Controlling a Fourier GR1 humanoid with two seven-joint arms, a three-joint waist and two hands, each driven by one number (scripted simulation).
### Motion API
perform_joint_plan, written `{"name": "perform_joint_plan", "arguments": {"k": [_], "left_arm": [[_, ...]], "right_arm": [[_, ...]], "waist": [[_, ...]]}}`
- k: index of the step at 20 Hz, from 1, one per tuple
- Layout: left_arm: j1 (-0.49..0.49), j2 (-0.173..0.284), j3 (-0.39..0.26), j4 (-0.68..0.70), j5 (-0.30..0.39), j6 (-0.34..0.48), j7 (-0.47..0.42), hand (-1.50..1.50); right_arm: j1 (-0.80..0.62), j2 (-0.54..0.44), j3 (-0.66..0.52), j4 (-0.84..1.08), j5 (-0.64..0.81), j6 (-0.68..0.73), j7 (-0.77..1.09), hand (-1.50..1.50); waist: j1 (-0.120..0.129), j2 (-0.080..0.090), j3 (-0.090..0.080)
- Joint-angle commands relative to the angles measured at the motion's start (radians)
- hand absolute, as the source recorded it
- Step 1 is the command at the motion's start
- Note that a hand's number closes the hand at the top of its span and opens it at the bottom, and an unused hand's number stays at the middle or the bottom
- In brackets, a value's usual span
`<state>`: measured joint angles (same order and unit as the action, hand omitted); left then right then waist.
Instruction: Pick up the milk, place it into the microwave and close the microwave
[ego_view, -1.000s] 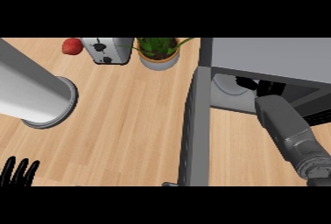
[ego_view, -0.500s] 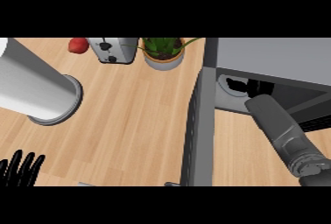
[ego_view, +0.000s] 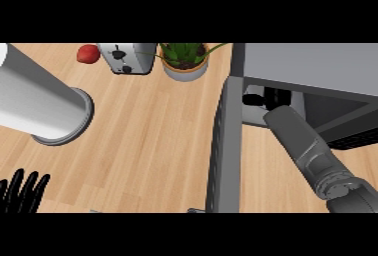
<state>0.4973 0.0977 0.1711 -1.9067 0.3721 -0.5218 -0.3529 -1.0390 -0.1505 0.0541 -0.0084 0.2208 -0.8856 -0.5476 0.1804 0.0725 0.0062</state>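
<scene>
The microwave (ego_view: 310, 65) stands at the right with its door (ego_view: 224, 150) swung open, seen edge-on. My right forearm reaches up into the cavity, and the black right hand (ego_view: 257, 99) shows only partly under the top edge. A pale patch sits beside the hand; I cannot tell whether it is the milk, and no carton shows plainly elsewhere. How the right hand's grip stands is hidden. My left hand (ego_view: 22, 192) rests open at the lower left edge, fingers up.
A large pale cylinder (ego_view: 37, 105) on a grey round base stands at the left. Along the back are a red fruit (ego_view: 88, 53), a toaster (ego_view: 127, 57) and a potted plant (ego_view: 184, 59). Wooden counter (ego_view: 148, 140) lies between cylinder and door.
My right forearm has swung leftward and its hand has gone further left inside the microwave. The left hand has risen slightly into view.
</scene>
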Motion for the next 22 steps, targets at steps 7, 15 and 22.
{"name": "perform_joint_plan", "arguments": {"k": [7, 15, 22], "left_arm": [[0.026, 0.018, 0.023, 0.030, 0.000, -0.034, -0.026, -1.50], [0.060, -0.013, 0.014, -0.017, -0.004, -0.019, -0.034, -1.50], [0.074, -0.023, 0.013, -0.058, -0.006, 0.001, -0.003, -1.50]], "right_arm": [[0.020, 0.053, -0.116, -0.109, -0.115, 0.186, -0.093, -1.50], [0.134, 0.085, -0.220, -0.162, -0.218, 0.362, -0.269, -1.50], [0.238, 0.103, -0.251, -0.138, -0.246, 0.513, -0.397, -1.50]], "waist": [[-0.041, -0.015, 0.002], [-0.082, -0.034, 0.001], [-0.117, -0.048, -0.002]]}}
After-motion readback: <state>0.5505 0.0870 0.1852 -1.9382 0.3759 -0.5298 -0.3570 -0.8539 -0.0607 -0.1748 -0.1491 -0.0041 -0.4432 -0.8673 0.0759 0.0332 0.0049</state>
